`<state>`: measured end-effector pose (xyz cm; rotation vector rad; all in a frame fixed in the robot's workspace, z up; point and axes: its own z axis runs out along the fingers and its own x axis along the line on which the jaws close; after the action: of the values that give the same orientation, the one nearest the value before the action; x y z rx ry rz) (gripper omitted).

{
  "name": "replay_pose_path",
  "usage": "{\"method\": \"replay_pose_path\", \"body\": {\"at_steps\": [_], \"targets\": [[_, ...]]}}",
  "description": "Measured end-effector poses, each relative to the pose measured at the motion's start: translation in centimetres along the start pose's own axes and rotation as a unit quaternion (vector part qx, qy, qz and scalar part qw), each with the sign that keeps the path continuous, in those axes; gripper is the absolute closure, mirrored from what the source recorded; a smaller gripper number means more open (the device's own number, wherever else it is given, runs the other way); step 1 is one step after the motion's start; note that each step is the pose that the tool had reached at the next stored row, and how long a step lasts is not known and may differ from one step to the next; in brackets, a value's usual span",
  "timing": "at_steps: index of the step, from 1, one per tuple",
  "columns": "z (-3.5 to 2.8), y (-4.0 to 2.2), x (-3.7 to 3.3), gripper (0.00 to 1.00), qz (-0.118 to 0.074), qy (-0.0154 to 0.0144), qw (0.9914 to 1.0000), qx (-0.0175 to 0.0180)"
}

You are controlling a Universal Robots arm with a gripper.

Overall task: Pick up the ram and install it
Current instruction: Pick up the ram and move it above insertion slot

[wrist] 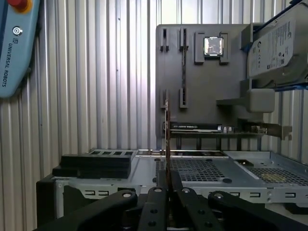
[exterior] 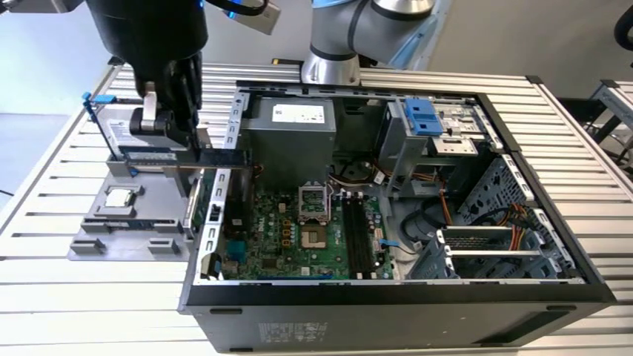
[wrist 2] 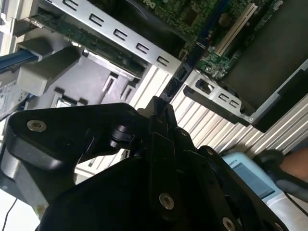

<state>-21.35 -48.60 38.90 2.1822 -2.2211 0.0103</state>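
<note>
Over slatted metal table [exterior: 44,167], tool [wrist: 167,186] grips ram [wrist: 167,139]

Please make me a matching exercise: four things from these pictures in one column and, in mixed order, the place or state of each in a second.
1 thin flat ram stick
2 small square silver processor chip
3 silver boxy hard drive
4 black computer case

A open, green board showing
B flat on the grey tray
C clamped in the gripper
D propped up on edge

Pairs: 1-C, 2-B, 3-D, 4-A
</note>
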Motion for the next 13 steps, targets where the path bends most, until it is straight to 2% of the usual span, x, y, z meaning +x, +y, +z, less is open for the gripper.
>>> {"method": "replay_pose_path", "body": {"at_steps": [13], "targets": [[-0.04, -2.61, -0.05, 1.0, 0.0, 0.0, 1.0, -0.0003]]}}
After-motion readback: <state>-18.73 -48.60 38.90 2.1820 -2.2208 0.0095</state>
